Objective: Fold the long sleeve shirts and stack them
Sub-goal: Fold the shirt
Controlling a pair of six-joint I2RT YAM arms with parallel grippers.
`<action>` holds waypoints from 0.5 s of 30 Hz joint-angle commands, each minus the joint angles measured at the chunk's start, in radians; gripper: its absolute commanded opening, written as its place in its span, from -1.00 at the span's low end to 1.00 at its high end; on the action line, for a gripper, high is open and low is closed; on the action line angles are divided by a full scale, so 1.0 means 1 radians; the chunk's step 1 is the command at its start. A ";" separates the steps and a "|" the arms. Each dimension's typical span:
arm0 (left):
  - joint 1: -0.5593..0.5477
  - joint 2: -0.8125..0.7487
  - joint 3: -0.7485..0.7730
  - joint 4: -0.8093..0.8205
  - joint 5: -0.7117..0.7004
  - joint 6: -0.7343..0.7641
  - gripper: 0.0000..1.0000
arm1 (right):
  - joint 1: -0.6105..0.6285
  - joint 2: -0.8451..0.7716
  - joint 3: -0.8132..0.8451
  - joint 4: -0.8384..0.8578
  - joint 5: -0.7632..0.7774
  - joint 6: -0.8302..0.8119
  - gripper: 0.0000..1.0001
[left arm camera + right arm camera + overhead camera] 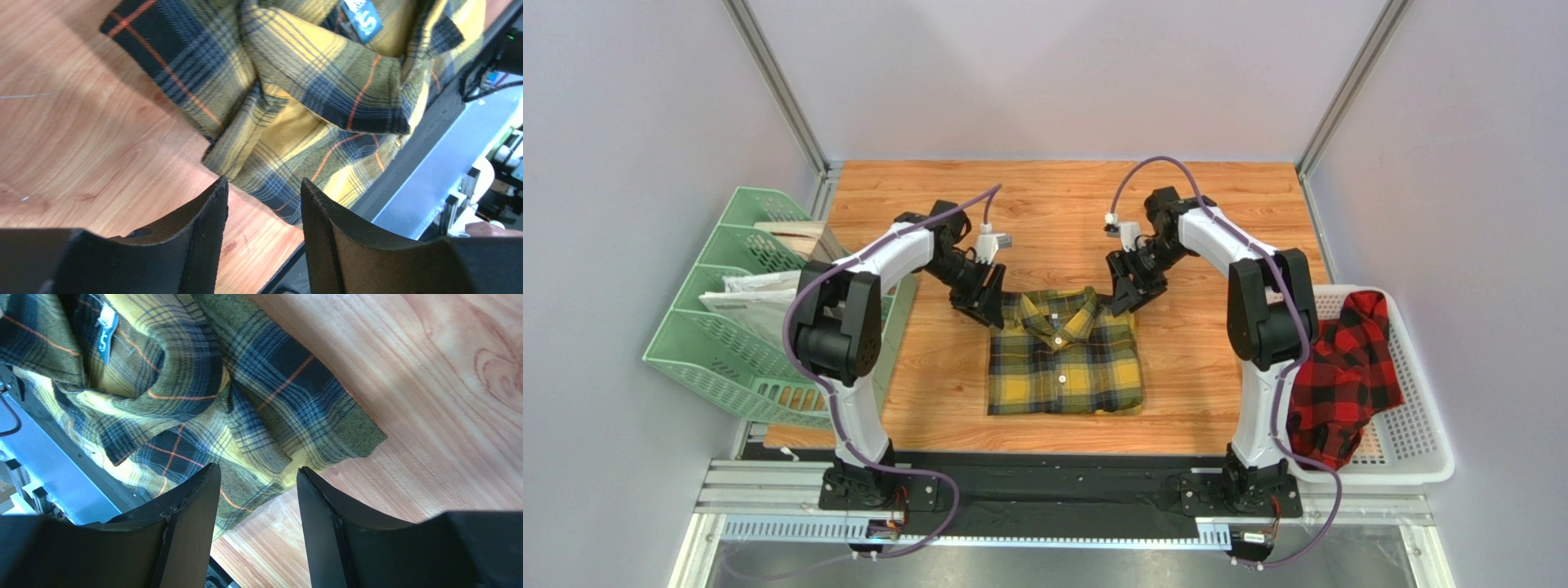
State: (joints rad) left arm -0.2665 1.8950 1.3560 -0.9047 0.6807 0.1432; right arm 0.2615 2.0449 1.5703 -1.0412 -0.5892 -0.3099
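The yellow-and-black checked shirt (1064, 352) lies folded into a rectangle at the middle of the table, collar toward the far side. It also shows in the left wrist view (307, 92) and the right wrist view (184, 410). My left gripper (982, 301) is open and empty just off the shirt's far left corner (263, 187). My right gripper (1127, 297) is open and empty just off the far right corner (256, 474). The red-and-black checked shirt (1342, 374) lies crumpled in the white basket at the right.
The white perforated basket (1409, 441) stands at the table's right edge. A green file rack (738, 319) with papers stands at the left. Bare wooden table (1210, 392) surrounds the folded shirt. Grey walls enclose the cell.
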 commanded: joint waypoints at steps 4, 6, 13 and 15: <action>0.007 0.016 0.011 0.018 -0.037 -0.021 0.11 | 0.019 0.027 -0.004 0.070 0.019 0.023 0.08; 0.007 0.022 0.008 0.021 -0.027 -0.024 0.11 | 0.019 0.034 0.000 0.069 0.006 0.026 0.04; 0.007 0.036 0.006 0.061 0.008 -0.031 -0.13 | 0.019 0.006 -0.013 0.070 -0.006 0.035 -0.62; 0.007 0.038 0.008 0.069 0.013 -0.034 -0.30 | 0.018 -0.003 -0.024 0.075 -0.008 0.037 -0.90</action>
State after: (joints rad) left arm -0.2665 1.9343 1.3552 -0.8734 0.6559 0.1246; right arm 0.2783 2.0743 1.5639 -0.9939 -0.5804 -0.2798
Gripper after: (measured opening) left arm 0.403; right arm 0.165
